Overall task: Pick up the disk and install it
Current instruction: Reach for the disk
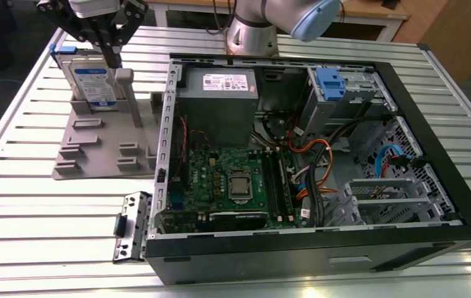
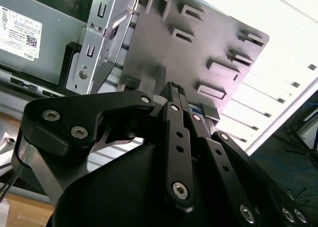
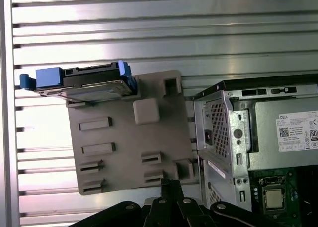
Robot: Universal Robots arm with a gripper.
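**Disk waits upright in its holder, fingers closed and empty**

The flat silver hard disk with a white-and-blue label and blue plastic carrier point(image 1: 92, 84) point(image 3: 89, 83) stands on edge in a slot of the grey plastic fixture plate point(image 1: 94, 149) point(image 3: 124, 147). The plate lies on the slatted aluminium tabletop point(image 1: 36, 211), just beside the open black computer case point(image 1: 318, 248) on the exterior view's left.

The black gripper point(image 1: 114, 59) point(image 2: 174, 90) point(image 3: 171, 185) hangs near the disk's top edge. Its fingers are pressed together and pinch nothing.

The disk is probably dense for its size, rigid, and sensitive to knocks. Its bare metal faces look smooth and likely slippery. The blue carrier along the edges looks the safer hold, keeping pressure off the labelled face.

Inside the case are a green motherboard point(image 1: 227, 177), a grey metal box with a white sticker point(image 1: 218, 93), a silver metal cage with a blue latch point(image 1: 339, 93), and loose orange and blue cables point(image 1: 318, 164). The fixture's other slots hold nothing.
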